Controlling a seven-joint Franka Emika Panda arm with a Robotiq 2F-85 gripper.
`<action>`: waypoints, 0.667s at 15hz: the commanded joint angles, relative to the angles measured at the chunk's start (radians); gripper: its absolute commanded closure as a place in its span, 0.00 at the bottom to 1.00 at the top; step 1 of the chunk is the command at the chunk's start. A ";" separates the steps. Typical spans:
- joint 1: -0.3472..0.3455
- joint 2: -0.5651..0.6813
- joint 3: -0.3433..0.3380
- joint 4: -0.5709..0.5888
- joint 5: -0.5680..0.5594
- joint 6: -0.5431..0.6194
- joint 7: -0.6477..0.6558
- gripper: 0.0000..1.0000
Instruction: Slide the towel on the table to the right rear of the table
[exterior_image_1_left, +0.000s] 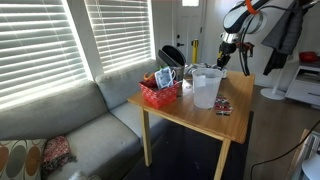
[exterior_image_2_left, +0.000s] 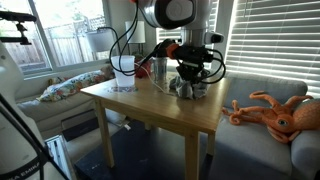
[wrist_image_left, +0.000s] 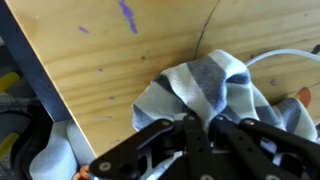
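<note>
The towel (wrist_image_left: 215, 85) is blue-grey and white striped and lies bunched on the wooden table (wrist_image_left: 110, 70). In the wrist view my gripper (wrist_image_left: 198, 122) is shut, with a fold of the towel pinched between its fingers. In both exterior views the gripper (exterior_image_1_left: 223, 60) (exterior_image_2_left: 190, 76) points down onto the crumpled towel (exterior_image_2_left: 191, 90) near a table edge, close to the window side. In one exterior view the towel is mostly hidden behind the pitcher.
A red basket (exterior_image_1_left: 160, 93) and a white pitcher (exterior_image_1_left: 205, 88) stand on the table (exterior_image_1_left: 200, 122), with a small dark item (exterior_image_1_left: 222, 106) beside them. A grey couch (exterior_image_1_left: 70, 120) flanks the table. An orange octopus plush (exterior_image_2_left: 275, 112) lies on the couch.
</note>
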 joint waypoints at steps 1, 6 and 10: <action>-0.011 -0.137 -0.027 -0.146 -0.044 0.050 0.112 0.98; -0.050 -0.253 -0.068 -0.240 -0.086 0.082 0.266 0.98; -0.112 -0.287 -0.065 -0.264 -0.214 0.094 0.421 0.98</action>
